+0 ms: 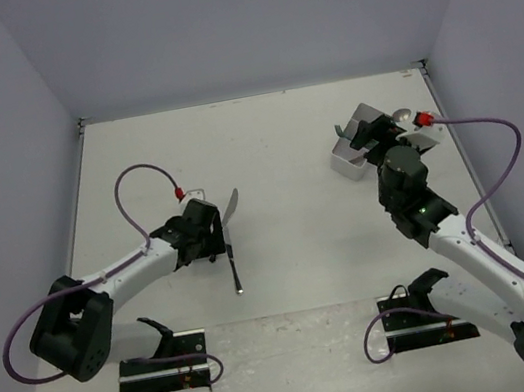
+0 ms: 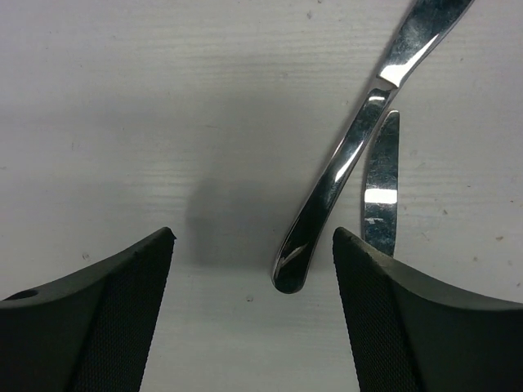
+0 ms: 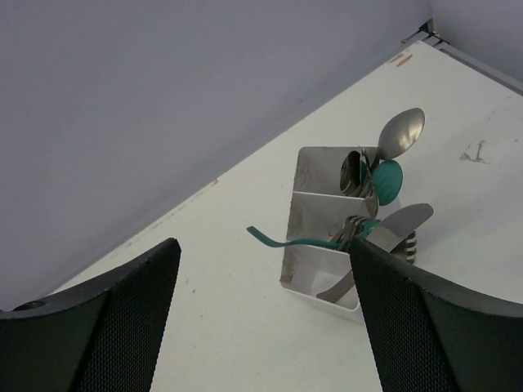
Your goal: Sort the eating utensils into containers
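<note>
A white three-compartment container (image 3: 315, 214) stands at the back right of the table and also shows in the top view (image 1: 349, 162). It holds silver spoons (image 3: 402, 131), a teal spoon (image 3: 387, 180), a teal fork (image 3: 282, 241) sticking out to the left, and a silver knife (image 3: 402, 220). My right gripper (image 3: 263, 245) is open and empty, just short of the container (image 1: 382, 146). My left gripper (image 2: 253, 234) is open and low over the table. The end of a silver utensil handle (image 2: 327, 188) lies between its fingers. A silver knife (image 2: 381, 192) lies beside the right finger. Both utensils show in the top view (image 1: 231, 205), (image 1: 235, 268).
Grey walls close in the white table (image 1: 271, 133) on the left, back and right. The arm bases and their cables sit at the near edge. A red cable connector (image 1: 422, 116) sits on my right arm's wrist.
</note>
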Controlling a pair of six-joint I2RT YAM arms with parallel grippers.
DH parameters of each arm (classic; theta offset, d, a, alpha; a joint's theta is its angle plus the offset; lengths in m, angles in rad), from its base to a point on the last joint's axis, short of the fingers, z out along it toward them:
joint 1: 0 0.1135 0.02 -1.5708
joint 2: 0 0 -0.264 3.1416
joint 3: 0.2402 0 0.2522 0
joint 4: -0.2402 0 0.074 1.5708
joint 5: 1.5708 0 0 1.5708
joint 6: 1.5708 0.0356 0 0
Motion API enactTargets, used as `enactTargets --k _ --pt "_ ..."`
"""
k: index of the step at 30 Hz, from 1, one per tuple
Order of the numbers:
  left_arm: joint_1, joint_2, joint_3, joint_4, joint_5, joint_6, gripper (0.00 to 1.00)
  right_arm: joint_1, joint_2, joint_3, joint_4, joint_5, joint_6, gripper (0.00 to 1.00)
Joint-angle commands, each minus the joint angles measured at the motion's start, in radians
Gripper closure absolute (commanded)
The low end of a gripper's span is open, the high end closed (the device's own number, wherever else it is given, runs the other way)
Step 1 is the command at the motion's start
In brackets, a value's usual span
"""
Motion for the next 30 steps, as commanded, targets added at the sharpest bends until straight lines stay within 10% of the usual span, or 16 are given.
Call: enactTargets --k 1,7,25,30 --pt "0.002 0.048 0.002 0.002 -0.006 0.007 0.22 0.005 -0.026 -0.019 -0.011 -0.017 0.010 0.14" --pt "-0.027 0.136 0.025 0.061 -0.001 0.059 0.26 0.004 -0.044 -0.025 -0.016 -0.020 0.008 0.14" --pt "-0.027 0.334 0.100 0.068 0.149 0.150 1.00 0.004 -0.128 -0.045 -0.004 -0.020 -0.022 0.14" --pt "-0.035 0.302 0.129 0.060 0.117 0.138 1.00 0.005 -0.128 -0.048 0.007 -0.084 -0.059 0.14"
